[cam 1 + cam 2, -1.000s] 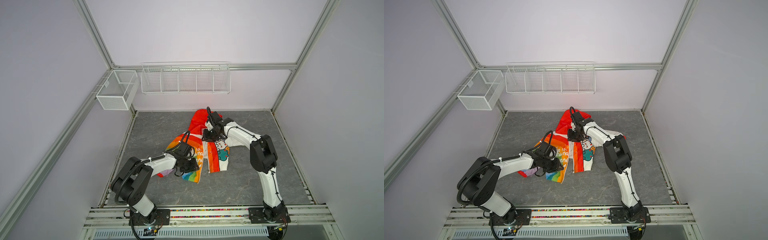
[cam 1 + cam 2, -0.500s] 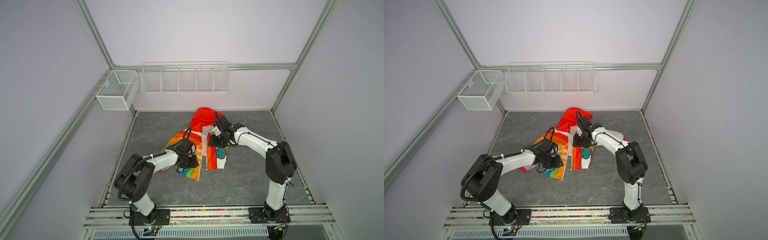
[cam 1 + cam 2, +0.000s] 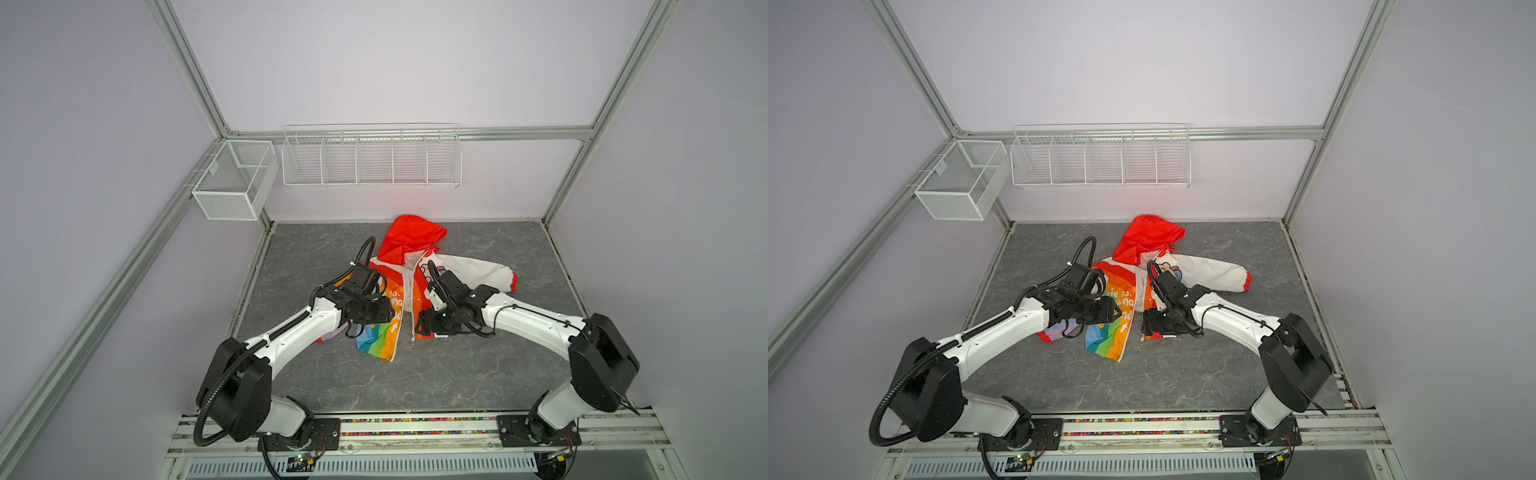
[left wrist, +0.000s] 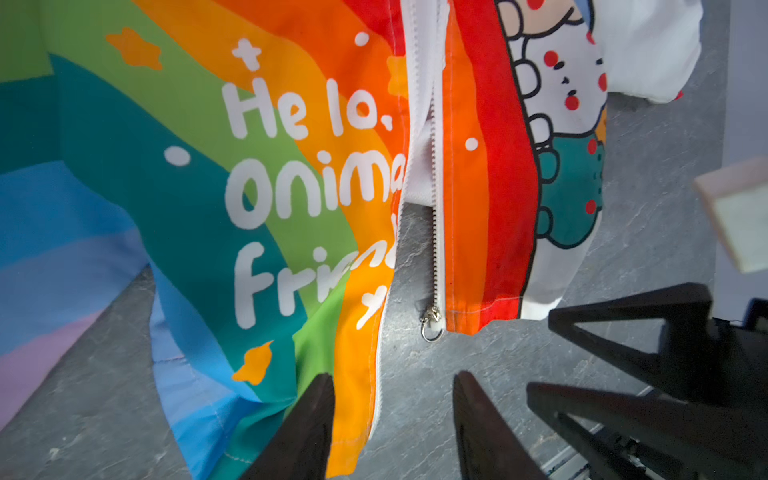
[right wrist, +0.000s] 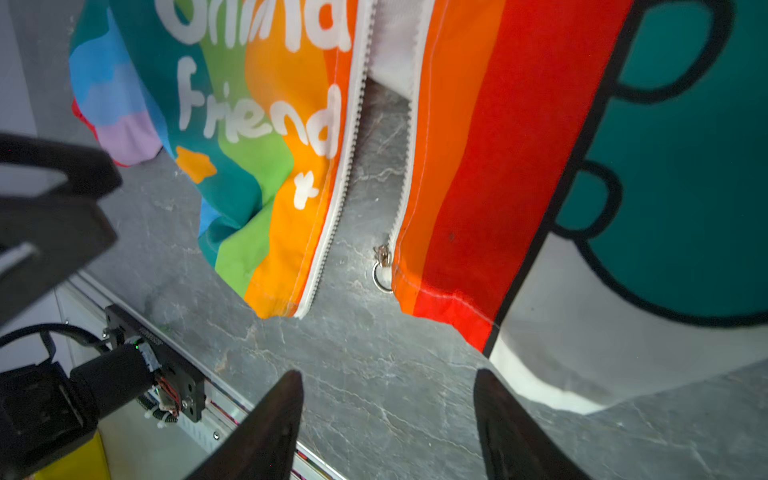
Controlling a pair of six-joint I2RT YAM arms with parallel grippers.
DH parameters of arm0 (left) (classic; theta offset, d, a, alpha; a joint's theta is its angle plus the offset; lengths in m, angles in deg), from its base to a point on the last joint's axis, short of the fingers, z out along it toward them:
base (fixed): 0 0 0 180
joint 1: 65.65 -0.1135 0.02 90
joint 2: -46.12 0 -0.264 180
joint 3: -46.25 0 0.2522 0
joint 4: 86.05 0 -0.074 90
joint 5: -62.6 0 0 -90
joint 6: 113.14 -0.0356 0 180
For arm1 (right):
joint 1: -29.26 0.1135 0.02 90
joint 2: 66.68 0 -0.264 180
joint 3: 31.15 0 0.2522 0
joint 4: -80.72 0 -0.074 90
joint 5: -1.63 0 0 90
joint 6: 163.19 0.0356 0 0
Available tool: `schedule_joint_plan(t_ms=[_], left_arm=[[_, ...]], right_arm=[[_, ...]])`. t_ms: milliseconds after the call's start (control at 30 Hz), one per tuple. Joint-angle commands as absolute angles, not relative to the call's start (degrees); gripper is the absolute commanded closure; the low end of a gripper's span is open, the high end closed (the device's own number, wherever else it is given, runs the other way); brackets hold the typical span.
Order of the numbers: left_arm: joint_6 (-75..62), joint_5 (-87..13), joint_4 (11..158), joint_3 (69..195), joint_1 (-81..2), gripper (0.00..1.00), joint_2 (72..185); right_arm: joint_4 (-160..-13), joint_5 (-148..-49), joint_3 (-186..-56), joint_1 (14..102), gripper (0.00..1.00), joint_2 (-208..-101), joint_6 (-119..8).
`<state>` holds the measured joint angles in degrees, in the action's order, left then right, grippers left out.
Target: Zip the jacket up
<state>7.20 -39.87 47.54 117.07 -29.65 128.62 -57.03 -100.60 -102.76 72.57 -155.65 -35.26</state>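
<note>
**Jacket (image 3: 409, 282) unzipped on table, both claws spread**

Jacket lies flat on the grey table (image 3: 457, 374), around mid-table, red hood (image 3: 411, 239) toward the back wall and hem toward the arm bases. The white sleeve (image 3: 478, 270) is stretched out to the right in both top views.

Front is open at the bottom – bare table shows between the two white zipper tapes. The slider (image 4: 432, 318) with its ring pull (image 5: 382, 282) sits at the very hem on the cartoon-animal half (image 4: 561, 124). The tape end on the rainbow half (image 4: 208, 187) is free, just beside it but not touching. Higher up the tapes run close together; can't tell if they're joined there.

Left gripper (image 4: 394, 380): jaws spread, nothing pinched. The rainbow half's orange hem edge lies between the fingers, close to one finger (image 4: 316, 415).

Right gripper (image 5: 388, 374): jaws spread wide – over bare table just short of the hem, and the slider is just beyond the gap.
</note>
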Motion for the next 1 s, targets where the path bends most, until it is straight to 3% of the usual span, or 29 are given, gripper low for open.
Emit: schedule_joint_plan(t_ms=[0, 333, 633, 767, 967], left_arm=[[7.18, -40.56, 47.27, 119.72, -29.53, 0.52, 131.02], [7.04, -41.57, 51.99, 131.65, -29.56, 0.59, 145.17], [7.45, -40.27, 53.26, 137.86, -30.27, 0.68, 156.43], [8.47, -39.97, 55.06, 136.80, -31.17, 0.71, 158.35], [8.67, -39.54, 55.67, 136.52, -31.70, 0.73, 160.02]], right_arm=[[-66.23, -101.36, -97.44, 73.89, 0.28, -152.43, -25.74], [-74.58, -101.00, -91.08, 74.71, 0.25, -154.63, -16.33], [-77.56, -97.53, -91.93, 74.34, 0.21, -159.74, -15.21], [-78.90, -96.64, -92.55, 73.94, 0.32, -162.39, -14.67], [-78.26, -95.85, -94.15, 73.20, 0.62, -163.65, -15.16]])
